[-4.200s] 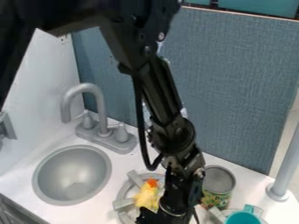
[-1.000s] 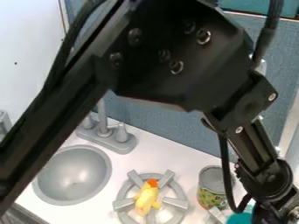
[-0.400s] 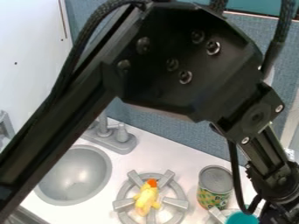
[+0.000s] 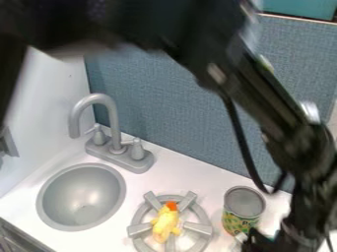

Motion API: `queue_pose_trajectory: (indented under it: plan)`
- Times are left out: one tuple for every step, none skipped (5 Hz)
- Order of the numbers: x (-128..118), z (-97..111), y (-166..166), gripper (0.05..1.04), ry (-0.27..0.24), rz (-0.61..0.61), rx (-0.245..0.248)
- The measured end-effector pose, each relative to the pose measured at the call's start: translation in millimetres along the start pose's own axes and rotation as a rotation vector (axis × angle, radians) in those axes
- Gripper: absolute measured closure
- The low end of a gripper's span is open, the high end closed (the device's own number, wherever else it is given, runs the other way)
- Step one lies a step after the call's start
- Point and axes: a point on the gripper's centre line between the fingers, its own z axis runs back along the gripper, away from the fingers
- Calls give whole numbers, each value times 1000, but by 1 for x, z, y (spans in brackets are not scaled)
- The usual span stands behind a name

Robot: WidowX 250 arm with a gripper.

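The gripper (image 4: 268,240) is at the bottom edge of the view, right of centre, blurred and dark against the arm. Whether it is open or closed cannot be told. The can (image 4: 242,210) stands upright just to the left of the arm's lower section and is near the gripper. A gray bar of a second burner (image 4: 241,237) shows beneath the can, partly covered by the gripper.

Left of the can, a strip of white countertop (image 4: 217,182) separates it from the round burner (image 4: 137,216). The yellow toy figure (image 4: 166,224) lies on the burner's centre, its orange-red end directed toward the rear panel (image 4: 191,113). Countertop also lies between the burner and the sink basin (image 4: 82,197), and between the can and the foot of the panel. The faucet (image 4: 113,120) rises behind the basin; the arm crosses above the countertop from the top edge down to the lower right.

Materials: the can has a ribbed-looking gray top and a green and yellow patterned label. The burner is a matte gray ring with flat radial bars. The basin is smooth, gray and rounded; the faucet is gray, with a curved spout and two knobs on a shared base. The panel is blue-gray with a woven texture.
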Motion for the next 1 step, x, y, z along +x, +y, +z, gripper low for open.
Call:
queue_pose_trajectory:
  plan:
    - [-27,33,13,75,-92,71,13]
